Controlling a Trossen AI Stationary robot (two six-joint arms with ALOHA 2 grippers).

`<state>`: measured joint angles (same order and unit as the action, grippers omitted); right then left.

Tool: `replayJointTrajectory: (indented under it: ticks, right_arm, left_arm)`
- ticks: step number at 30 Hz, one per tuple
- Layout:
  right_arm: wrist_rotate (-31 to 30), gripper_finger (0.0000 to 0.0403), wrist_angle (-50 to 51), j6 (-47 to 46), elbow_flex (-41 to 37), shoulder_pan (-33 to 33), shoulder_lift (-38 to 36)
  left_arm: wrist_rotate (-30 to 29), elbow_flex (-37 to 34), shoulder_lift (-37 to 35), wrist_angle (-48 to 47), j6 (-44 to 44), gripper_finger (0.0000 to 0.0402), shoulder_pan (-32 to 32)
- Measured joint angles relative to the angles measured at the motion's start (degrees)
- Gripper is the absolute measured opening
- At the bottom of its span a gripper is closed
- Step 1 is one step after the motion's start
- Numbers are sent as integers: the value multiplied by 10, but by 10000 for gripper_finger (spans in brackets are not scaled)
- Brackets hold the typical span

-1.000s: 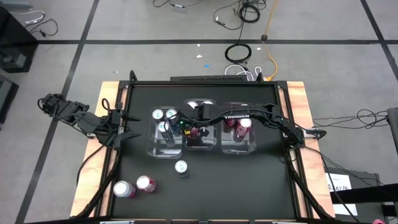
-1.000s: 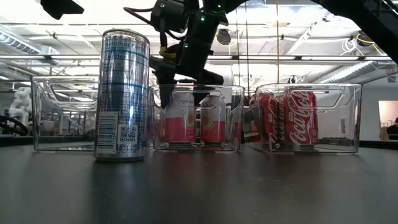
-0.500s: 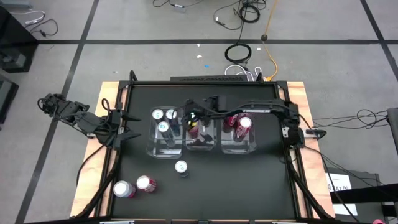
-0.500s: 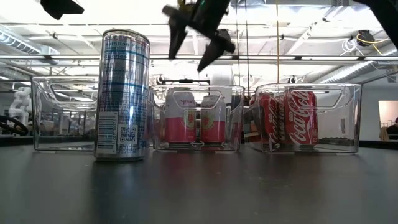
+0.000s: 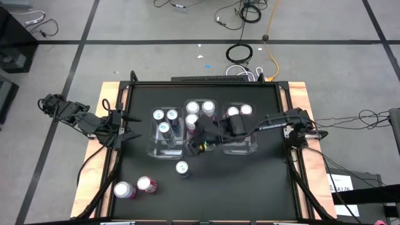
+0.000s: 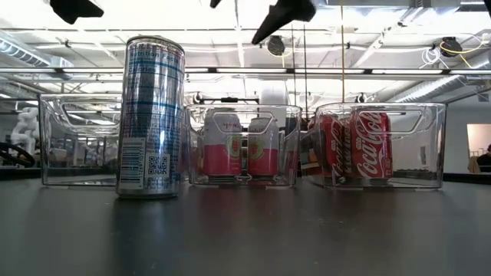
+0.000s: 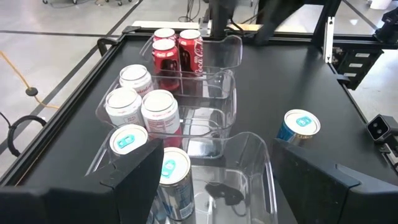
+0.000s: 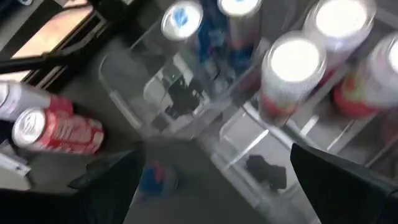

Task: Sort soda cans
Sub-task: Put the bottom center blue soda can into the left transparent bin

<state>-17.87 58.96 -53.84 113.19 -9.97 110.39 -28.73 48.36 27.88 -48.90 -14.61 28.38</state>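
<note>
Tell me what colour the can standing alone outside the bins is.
Blue and silver can, clearest in the low view.

Three bins [image 5: 204, 150] are standing side by side mid-table, each holding cans [image 5: 192, 108]. In front of them one can [image 5: 182, 167] is standing alone, and two more [image 5: 125, 190] are standing, it seems, near the front-left corner.

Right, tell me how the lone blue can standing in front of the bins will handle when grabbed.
The blue can stands upright, tall and slim, so a sideways nudge would likely tip it. Its round wall suggests it would roll once down. Its shiny metal skin looks smooth, probably slippery in an off-centre grip.
</note>
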Motion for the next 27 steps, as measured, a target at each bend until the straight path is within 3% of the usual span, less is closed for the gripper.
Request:
replayJointTrajectory:
  ticks: [8, 18, 27]
  right_arm:
    - [0, 393, 23, -87, 0, -70, 29]
    - [34, 393, -11, -28, 0, -123, 100]
    - [41, 387, -136, 43, 0, -122, 133]
  left_arm:
    - [0, 0, 0, 0, 0, 304, 0]
    - [0, 0, 0, 0, 0, 304, 0]
    - [-1, 0, 0, 0, 0, 304, 0]
